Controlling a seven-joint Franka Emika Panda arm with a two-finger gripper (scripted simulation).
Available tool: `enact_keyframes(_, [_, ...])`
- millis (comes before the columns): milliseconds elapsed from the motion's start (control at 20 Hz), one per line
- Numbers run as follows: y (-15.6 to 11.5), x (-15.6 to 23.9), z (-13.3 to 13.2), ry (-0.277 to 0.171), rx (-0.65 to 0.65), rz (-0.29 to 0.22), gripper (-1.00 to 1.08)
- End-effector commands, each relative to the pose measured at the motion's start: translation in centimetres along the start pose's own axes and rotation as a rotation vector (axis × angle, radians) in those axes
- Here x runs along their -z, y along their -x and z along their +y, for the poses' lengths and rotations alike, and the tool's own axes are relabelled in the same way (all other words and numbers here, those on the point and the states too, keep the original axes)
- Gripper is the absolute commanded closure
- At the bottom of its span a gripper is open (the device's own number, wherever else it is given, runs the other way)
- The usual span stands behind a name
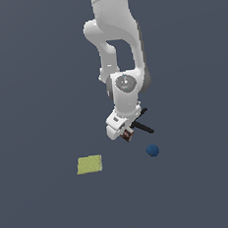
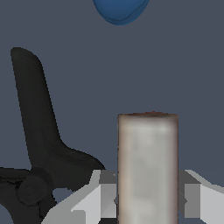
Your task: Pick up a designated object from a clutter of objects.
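Note:
The designated object, a small red-brown carton (image 1: 128, 135) with pale edges, sits between the fingers of my gripper (image 1: 125, 133). In the wrist view its whitish face (image 2: 148, 166) fills the gap, and both grey fingers (image 2: 107, 194) press against its sides, so my gripper (image 2: 148, 194) is shut on it. Of the clutter, the black clamp (image 1: 143, 124) lies right beside the carton, its handle (image 2: 37, 131) close to one finger. The small blue ball (image 1: 152, 150) rests a little apart, toward the exterior view's right; in the wrist view the ball (image 2: 120, 11) lies beyond the carton.
A flat yellow-green square pad (image 1: 89, 164) lies on the dark grey floor toward the exterior view's left, well away from the arm. The white arm (image 1: 116, 41) comes down from above.

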State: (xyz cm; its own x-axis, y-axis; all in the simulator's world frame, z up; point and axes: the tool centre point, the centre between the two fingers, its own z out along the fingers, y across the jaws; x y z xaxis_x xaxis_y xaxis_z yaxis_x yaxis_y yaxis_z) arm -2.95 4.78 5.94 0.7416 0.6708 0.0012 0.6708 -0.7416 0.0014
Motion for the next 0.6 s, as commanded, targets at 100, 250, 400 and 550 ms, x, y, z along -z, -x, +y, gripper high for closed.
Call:
enact_keyframes(100, [0.5, 1.8, 0.4, 0.0, 0.0, 0.0, 1.08])
enact_keyframes(250, [1.0, 3.6, 0.7, 0.0, 0.0, 0.0, 1.08])
enact_keyframes(400, [1.6, 5.9, 1.2, 0.0, 0.0, 0.0, 1.08])
enact_keyframes(550, [2.3, 8.6, 1.7, -0.001, 0.001, 0.001, 1.08])
